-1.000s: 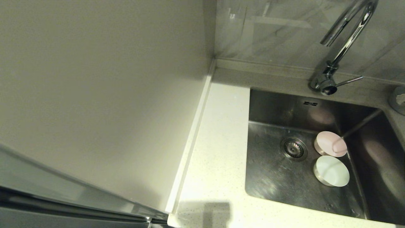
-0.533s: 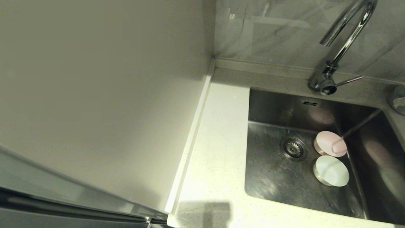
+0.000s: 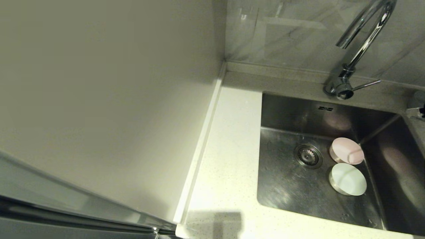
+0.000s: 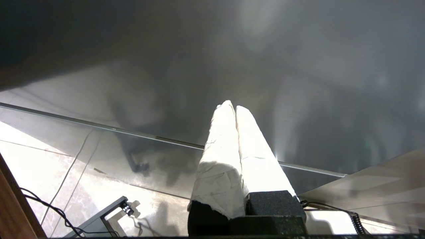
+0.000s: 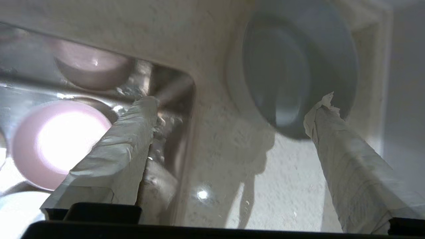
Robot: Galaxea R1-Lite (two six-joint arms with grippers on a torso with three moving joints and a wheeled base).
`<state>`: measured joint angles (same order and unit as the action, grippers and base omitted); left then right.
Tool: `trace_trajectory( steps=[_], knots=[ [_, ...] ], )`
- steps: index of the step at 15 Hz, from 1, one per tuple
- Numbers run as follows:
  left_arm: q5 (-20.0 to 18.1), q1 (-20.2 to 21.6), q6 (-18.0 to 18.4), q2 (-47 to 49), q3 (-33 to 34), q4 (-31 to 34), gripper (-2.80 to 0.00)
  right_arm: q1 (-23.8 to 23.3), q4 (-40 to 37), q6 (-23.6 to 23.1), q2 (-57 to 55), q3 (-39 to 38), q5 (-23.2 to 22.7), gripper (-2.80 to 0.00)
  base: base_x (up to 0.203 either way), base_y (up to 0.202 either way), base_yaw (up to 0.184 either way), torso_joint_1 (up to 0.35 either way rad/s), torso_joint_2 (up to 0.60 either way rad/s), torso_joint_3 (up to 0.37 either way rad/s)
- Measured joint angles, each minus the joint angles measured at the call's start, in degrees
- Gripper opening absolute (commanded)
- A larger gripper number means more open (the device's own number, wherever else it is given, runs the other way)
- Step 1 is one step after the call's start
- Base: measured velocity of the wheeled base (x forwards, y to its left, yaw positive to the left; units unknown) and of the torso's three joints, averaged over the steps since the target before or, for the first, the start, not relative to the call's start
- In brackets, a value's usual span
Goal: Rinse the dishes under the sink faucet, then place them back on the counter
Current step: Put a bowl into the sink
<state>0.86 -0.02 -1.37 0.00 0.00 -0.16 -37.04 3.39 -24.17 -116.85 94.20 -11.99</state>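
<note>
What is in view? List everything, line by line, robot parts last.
Pink bowl: one, pale pink, in the sink right of the drain.
White bowl: one, mint-white, in the sink just in front of the pink bowl.
Blue bowl: one, grey-blue, on the counter right of the sink.
Sink: one, steel, set in the counter.
Drain: one, steel, in the sink floor.
Faucet: one, chrome, behind the sink.
Counter: one, speckled white, around the sink.
Wall panel: one, off-white, left of the counter.
Left gripper: shut, parked away from the sink.
Right gripper: open, above the counter by the blue bowl.
</note>
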Motion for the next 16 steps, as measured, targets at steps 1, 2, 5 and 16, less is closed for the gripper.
trace_trajectory(
  steps=[1,2,5,16],
  knots=[
    [0.0,0.0,0.0,0.0,0.0,0.0,-2.80,0.0,-0.1,0.0,0.0,-0.4,0.9,0.00,0.000,0.000,0.000,0.000,0.00,0.000],
    [0.0,0.0,0.0,0.0,0.0,0.0,-2.80,0.0,-0.2,0.0,0.1,-0.6,1.5,0.00,0.000,0.000,0.000,0.000,0.00,0.000],
    [0.0,0.0,0.0,0.0,0.0,0.0,-2.80,0.0,-0.3,-0.1,0.2,-1.2,1.7,0.00,0.000,0.000,0.000,0.000,0.00,0.000],
    [0.0,0.0,0.0,0.0,0.0,0.0,-2.80,-2.7,-7.6,-3.4,2.2,-3.8,1.4,0.00,0.000,0.000,0.000,0.000,0.00,0.000]
  ],
)
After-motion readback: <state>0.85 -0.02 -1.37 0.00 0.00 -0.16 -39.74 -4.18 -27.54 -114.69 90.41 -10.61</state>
